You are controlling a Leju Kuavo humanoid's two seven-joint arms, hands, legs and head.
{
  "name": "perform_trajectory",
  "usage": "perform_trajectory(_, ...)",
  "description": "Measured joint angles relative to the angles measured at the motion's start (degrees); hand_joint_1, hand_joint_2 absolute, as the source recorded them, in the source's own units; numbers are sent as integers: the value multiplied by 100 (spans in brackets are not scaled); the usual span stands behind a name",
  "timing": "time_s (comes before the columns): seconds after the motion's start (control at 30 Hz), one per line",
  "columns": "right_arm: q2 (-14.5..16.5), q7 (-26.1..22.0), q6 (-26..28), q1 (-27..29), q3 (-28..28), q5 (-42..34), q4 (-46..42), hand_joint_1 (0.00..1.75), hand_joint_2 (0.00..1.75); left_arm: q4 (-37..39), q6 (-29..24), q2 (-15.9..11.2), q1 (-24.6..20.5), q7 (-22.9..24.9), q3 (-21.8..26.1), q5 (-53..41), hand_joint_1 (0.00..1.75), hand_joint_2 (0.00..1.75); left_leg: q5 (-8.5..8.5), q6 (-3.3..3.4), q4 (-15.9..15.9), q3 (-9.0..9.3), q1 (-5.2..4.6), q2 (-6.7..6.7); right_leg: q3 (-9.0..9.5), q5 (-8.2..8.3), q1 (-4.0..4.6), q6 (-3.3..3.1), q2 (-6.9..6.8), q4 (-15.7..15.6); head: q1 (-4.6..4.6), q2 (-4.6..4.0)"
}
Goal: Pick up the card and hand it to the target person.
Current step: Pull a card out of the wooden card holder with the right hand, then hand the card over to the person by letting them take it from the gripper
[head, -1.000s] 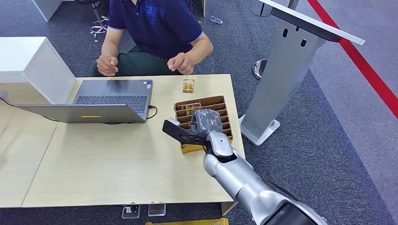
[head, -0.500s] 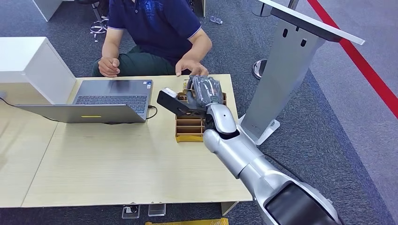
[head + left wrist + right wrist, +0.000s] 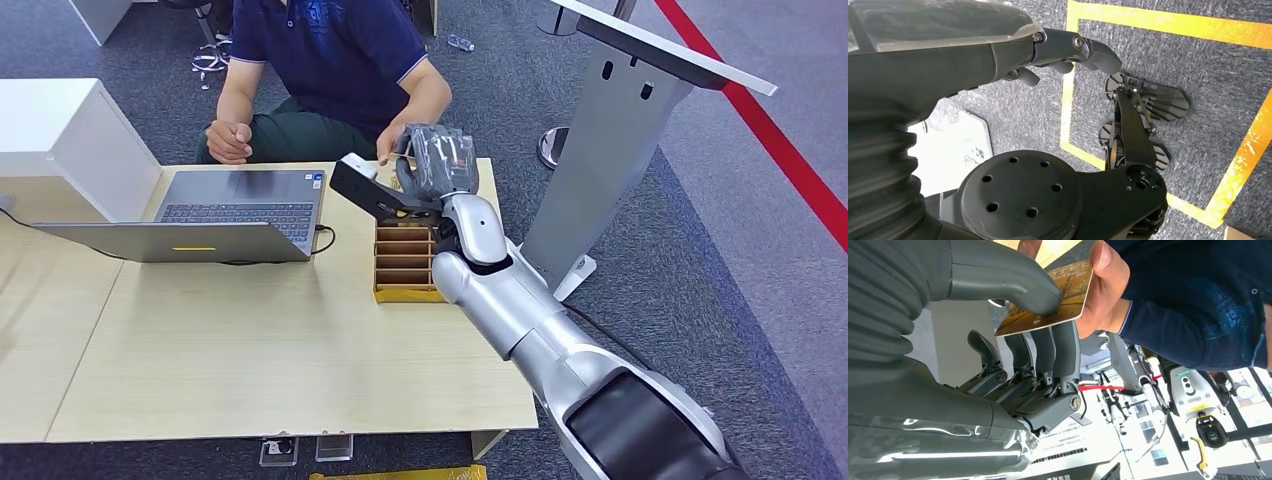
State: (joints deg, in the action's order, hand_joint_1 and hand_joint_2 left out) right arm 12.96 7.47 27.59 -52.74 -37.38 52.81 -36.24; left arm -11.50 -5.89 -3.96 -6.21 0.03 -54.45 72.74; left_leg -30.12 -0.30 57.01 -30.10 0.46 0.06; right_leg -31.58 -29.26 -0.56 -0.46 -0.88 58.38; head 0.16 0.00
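The right robot hand [image 3: 437,165] has gone up and away from the wooden box [image 3: 405,262] on the surface [image 3: 250,340]. A second ago it was low over the box. Now it is up at the far edge of the surface, right in front of the person [image 3: 330,60] who sits there.

The right robot hand holds the card [image 3: 1048,300]. The right wrist view shows this best. The thick thumb presses on the top of the card and the dark fingers [image 3: 1063,347] sit under it. The card is gold and brown with a tree picture on it.

The person's hand [image 3: 1100,287] has come to meet it. A second ago that hand rested near the person's body. Now its fingers touch the far end of the card. So both hold the card at once, the robot at one end and the person at the other.

That means the job is almost done, I think. The card is out of the box and has got to the person. What is left is for the right robot hand to let go, so the person can take it. If it lets go too soon, the card may drop.

The left robot hand [image 3: 1063,50] hangs down over the dark floor. Its fingers are a bit bent and hold nothing.
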Motion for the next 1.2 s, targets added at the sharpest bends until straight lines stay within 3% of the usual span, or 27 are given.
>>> perform_trajectory(0.13, -16, 9, 2, 1, 7, 16, 1, 0, 175, 0, 28, -2, 0, -1, -1, -31, 0, 175, 0, 0, 0, 0, 0, 0, 0, 0, 0, 0, 0, 0, 1, 0)
perform_trajectory(0.4, -37, -140, -42, 35, 28, -195, -15, 0, 175, 0, 40, -2, -1, -42, -43, -102, 0, 175, 0, 0, 0, 1, 0, 0, -1, 0, 0, 0, 0, 0, 0, 0)
perform_trajectory(0.6, -229, -771, -524, 453, 267, -1512, -420, 0, 175, 0, 48, -4, 4, -43, -46, 15, 0, 175, 0, 0, 1, 4, 0, 0, -1, 0, 0, 0, 0, -3, 0, 0)
perform_trajectory(0.9, -1156, -1649, -1853, 2047, 899, -3999, -2132, 0, 175, 2, 9, -13, 46, -20, -45, 131, 0, 175, -4, 0, 3, 3, 0, -2, 1, -1, 0, 1, -1, -13, -1, 0)
perform_trajectory(1.2, -2051, -2368, -2618, 4330, 1904, -5481, -4322, 0, 175, 9, -78, -18, 54, -38, 5, 320, 0, 175, -10, 2, 1, 1, 0, 2, 1, -3, 0, 3, 2, -15, -3, 0)
